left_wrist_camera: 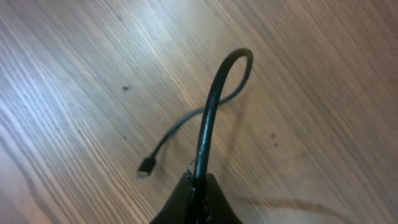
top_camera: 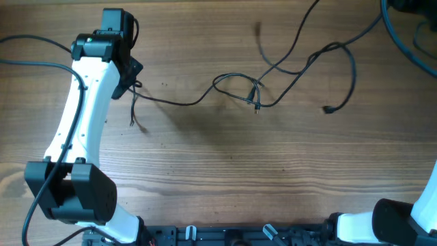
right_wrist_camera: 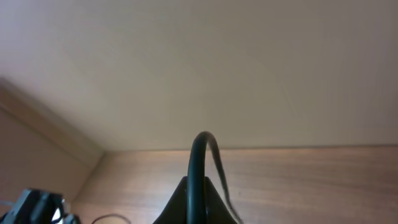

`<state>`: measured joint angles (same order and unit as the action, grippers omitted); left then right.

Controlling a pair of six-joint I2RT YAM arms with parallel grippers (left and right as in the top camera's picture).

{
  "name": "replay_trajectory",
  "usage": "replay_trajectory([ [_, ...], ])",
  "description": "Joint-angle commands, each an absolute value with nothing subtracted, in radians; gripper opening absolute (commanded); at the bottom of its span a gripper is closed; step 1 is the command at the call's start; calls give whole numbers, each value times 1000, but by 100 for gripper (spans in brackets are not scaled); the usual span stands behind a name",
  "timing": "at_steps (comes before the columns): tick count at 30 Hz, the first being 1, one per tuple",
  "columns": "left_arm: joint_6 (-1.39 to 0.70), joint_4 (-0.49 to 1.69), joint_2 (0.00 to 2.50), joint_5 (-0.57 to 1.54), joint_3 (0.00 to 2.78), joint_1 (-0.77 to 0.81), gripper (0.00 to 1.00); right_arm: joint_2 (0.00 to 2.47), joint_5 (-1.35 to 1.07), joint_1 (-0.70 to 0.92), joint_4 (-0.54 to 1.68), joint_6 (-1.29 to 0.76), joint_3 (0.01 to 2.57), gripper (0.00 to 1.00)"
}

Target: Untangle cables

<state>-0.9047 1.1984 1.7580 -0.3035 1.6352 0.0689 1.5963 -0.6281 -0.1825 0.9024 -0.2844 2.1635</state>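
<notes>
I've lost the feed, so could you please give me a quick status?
Left gripper shut on a cable, plug end free. Right gripper shut on a cable loop. Knot mid-table, not yet undone. No obstacles seen.

1 wooden table (top_camera: 225, 171). 2 robot arms: left arm (top_camera: 85, 116) in full, right arm (top_camera: 382, 222) only partly in frame. 2 grippers: left gripper (left_wrist_camera: 198, 186) and right gripper (right_wrist_camera: 198, 190), each pinching 1 strand. thin black cables (top_camera: 179, 103): at least 2, exact count unclear in the snarl. 1 knot (top_camera: 256, 96). 1 plug (top_camera: 329, 109) clear overhead, 1 connector (left_wrist_camera: 145, 169) in the left wrist view.
</notes>
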Motion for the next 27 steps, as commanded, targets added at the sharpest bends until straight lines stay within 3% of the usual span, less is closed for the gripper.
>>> replay_trajectory([
  [1,-920,1179,1769,-203,1634,62,4,1604,-560,-107,941,-271,2146,4],
  [8,-623,1047,1769,192,1634,62,4,1802,-498,42,1072,-183,2138,4],
  [12,-605,1021,1769,252,1634,72,32,1787,-590,42,1001,-183,2141,4],
  [14,-555,994,1769,297,1634,104,53,1765,-678,42,950,-183,2141,4],
  [17,-500,947,1769,329,1634,167,73,1750,-775,42,913,-185,2141,4],
  [19,-496,911,1769,356,1634,214,75,1750,-756,42,945,-186,2141,4],
  [24,-475,806,1769,522,1634,319,64,1764,-625,42,1041,-256,2141,4],
  [27,-476,756,1769,563,1634,402,68,1764,-629,42,1056,-290,2141,4],
])
